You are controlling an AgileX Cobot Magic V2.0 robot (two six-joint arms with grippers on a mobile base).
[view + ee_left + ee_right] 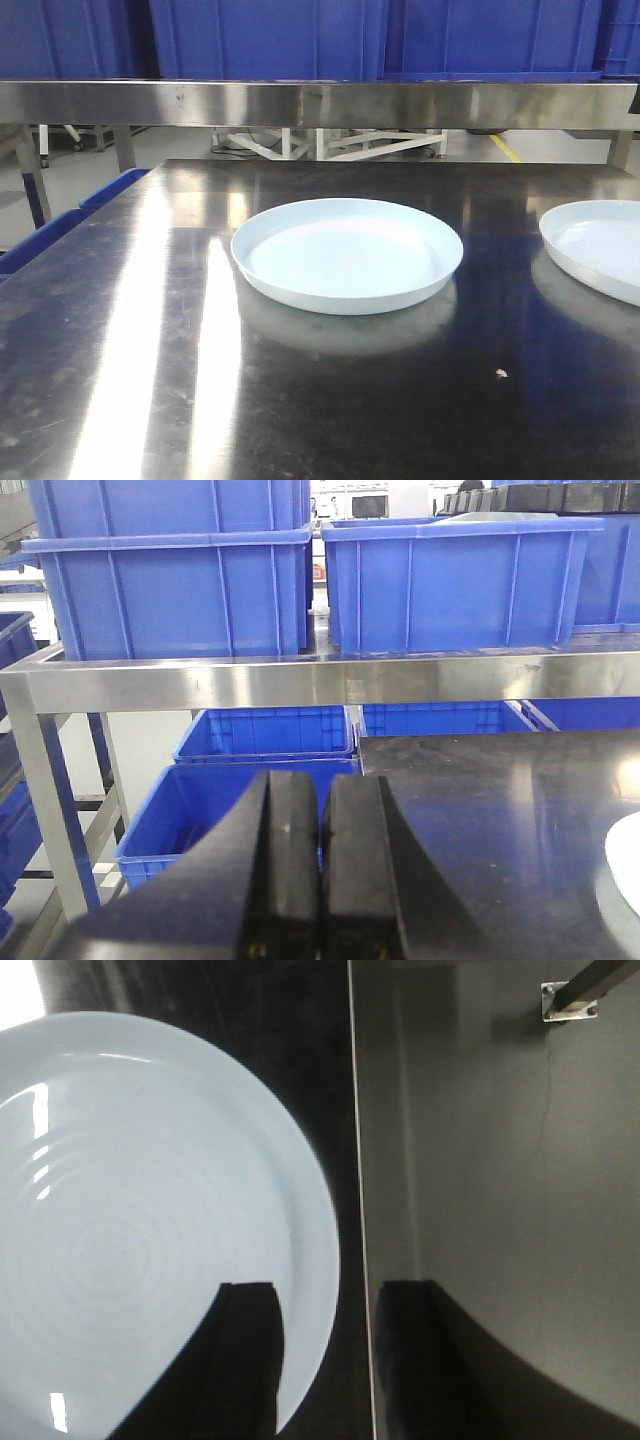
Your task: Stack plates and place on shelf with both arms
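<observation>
Trouble is waiting at the rim of the plate (pixel 150 1210): the open right gripper (pixel 328 1360) straddling it might shove it off the table (pixel 290 1020), while the left gripper (pixel 320 870) is sitting clenched.

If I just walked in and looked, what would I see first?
A big pale plate lies in the middle of the shiny dark table, with a second plate apart at the right edge. Behind, bright blue crates sit on the steel shelf. The right gripper hangs open above one plate's rim.
</observation>
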